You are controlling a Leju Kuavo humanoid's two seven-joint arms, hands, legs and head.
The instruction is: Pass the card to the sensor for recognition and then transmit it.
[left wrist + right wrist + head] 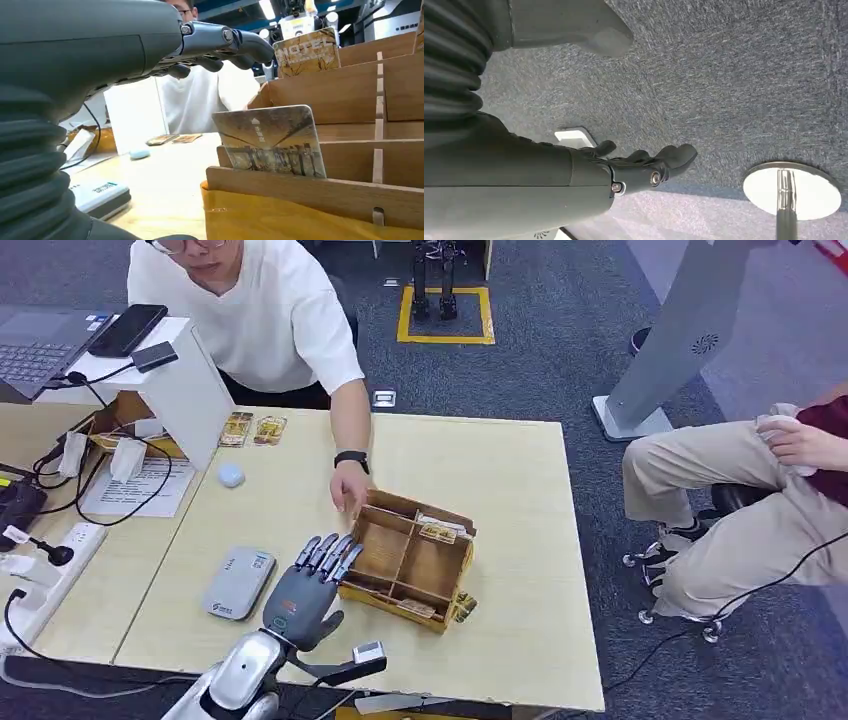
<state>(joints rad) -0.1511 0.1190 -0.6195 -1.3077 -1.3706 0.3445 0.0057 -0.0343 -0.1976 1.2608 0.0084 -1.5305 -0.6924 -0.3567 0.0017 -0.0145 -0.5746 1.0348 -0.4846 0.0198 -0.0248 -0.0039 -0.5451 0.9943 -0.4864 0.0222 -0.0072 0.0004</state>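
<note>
A wooden divided box (452,578) stands mid-table with patterned cards in it. One card (270,142) stands upright in the near slot, and a second card (306,50), marked HOTEL, leans at the far side. My left hand (305,590) hovers at the box's near left side, fingers (235,42) stretched out above the near card and holding nothing. The grey card sensor (238,582) lies flat on the table just left of that hand. My right hand (644,165) hangs over grey carpet with nothing in it, its fingers loosely extended.
A person across the table rests a hand (350,488) on the box's far left corner. Two loose cards (252,428) and a small white puck (231,475) lie farther back. A white stand (185,390), cables and a power strip (50,565) crowd the left. Another person sits at right.
</note>
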